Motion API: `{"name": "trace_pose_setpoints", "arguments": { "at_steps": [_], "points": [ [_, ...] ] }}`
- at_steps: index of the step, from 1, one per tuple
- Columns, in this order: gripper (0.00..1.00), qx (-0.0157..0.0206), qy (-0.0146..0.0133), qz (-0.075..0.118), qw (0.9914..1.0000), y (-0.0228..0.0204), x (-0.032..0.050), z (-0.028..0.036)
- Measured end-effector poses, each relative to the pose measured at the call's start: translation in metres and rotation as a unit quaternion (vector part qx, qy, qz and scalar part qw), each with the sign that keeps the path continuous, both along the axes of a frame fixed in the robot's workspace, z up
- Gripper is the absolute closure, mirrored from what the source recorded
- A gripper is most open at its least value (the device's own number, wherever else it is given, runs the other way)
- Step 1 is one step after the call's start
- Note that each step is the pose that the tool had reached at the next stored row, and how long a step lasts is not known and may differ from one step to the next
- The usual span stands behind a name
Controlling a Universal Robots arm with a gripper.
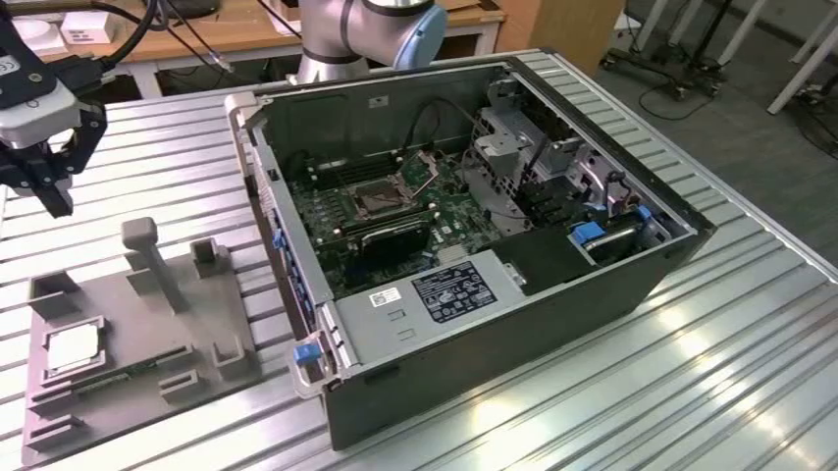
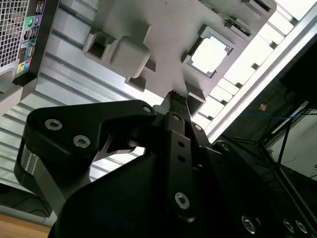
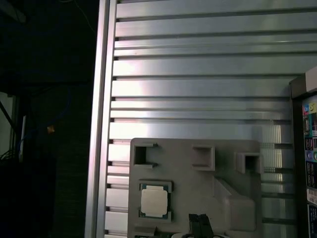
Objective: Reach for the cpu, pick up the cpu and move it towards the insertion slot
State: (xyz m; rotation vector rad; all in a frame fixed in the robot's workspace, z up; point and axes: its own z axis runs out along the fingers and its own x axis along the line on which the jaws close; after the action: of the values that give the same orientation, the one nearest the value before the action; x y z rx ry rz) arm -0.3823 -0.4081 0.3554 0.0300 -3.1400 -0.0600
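Cpu [image 1: 73,348] lying flat in the square recess of the grey tray [image 1: 137,329] on the bench [image 1: 733,324], at the exterior view's left, silver lid up! Gripper [image 1: 55,201] hovers high over the bench beyond the tray's far edge, well apart from the chip, fingers pressed together and pinching nothing. So the chip lies down and toward the camera from those fingers. It's square, no long axis, edges in line with the tray. Insertion slot [image 1: 373,198] sits inside the open computer case [image 1: 524,324], toward the exterior view's right. Label [image 1: 452,289] on the case: print I can't make out. Nothing legible on the chip's lid.
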Motion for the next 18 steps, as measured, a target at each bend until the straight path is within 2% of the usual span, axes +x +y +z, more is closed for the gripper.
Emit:
{"name": "trace_pose_setpoints", "arguments": {
  "at_steps": [9,18],
  "points": [
    [0.9,0.0,0.0,0.0,1.0,0.0,-0.0043,0.0],
    [0.9,0.0,0.0002,0.0,1.0,-0.0001,-0.0158,-0.0005]
  ]
}}
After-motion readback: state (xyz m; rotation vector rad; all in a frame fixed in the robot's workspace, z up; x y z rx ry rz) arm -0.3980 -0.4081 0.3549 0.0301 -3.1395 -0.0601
